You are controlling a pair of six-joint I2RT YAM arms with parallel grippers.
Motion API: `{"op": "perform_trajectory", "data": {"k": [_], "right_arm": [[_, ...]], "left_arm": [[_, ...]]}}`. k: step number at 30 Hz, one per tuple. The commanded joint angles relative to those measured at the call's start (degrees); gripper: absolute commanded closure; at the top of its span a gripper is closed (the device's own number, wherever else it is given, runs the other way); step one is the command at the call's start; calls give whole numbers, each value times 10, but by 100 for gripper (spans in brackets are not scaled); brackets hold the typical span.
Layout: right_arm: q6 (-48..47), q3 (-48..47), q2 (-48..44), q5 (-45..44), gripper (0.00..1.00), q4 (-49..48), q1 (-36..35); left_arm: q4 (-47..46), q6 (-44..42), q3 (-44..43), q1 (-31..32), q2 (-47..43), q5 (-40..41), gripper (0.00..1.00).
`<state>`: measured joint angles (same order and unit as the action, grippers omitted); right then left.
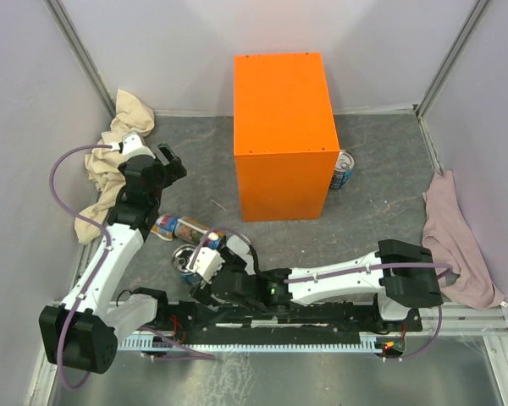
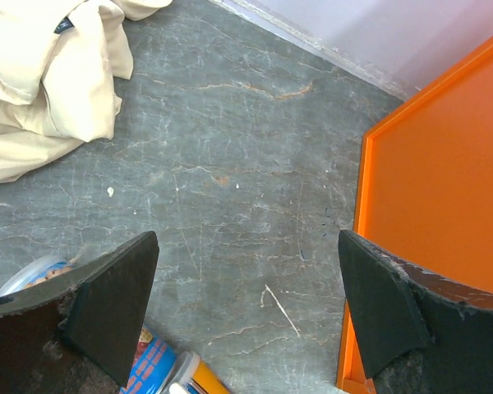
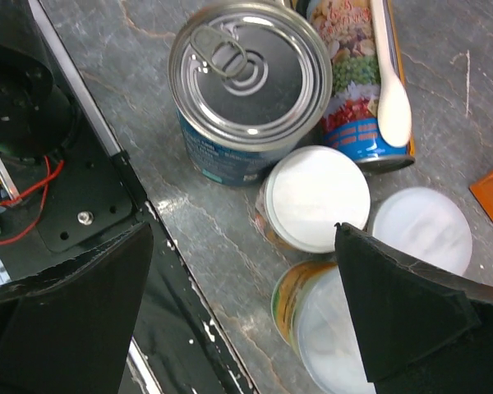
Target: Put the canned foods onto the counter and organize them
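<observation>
Right gripper hangs wide open and empty, directly above the upright white-lidded can. Its axis stands well off vertical; this arm is the nearer.

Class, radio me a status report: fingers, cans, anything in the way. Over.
Left fingers open, empty. Right fingers open, over cans. None on counter; one tin beside it. Rail crowds cans.

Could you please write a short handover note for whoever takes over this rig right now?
Left gripper: open, empty, over bare floor between the beige cloth and the counter.
Right gripper: open, empty, hovering above the can cluster.
Cans: one blue tin stands beside the counter's right face; the rest, including a second blue tin, sit near the arm bases.
Done: no can on the counter yet.
Left: every can.
</observation>
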<state>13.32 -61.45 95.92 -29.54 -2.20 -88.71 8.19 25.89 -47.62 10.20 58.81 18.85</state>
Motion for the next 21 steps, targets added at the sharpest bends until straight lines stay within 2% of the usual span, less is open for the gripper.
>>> {"op": "perform_trajectory", "data": {"k": [1, 21], "right_arm": [[-13, -42, 14, 26, 0, -42, 11], [-8, -99, 82, 121, 0, -61, 66]], "left_arm": [[-5, 19, -2, -11, -14, -23, 4], [-12, 5, 23, -53, -14, -65, 4]]}}
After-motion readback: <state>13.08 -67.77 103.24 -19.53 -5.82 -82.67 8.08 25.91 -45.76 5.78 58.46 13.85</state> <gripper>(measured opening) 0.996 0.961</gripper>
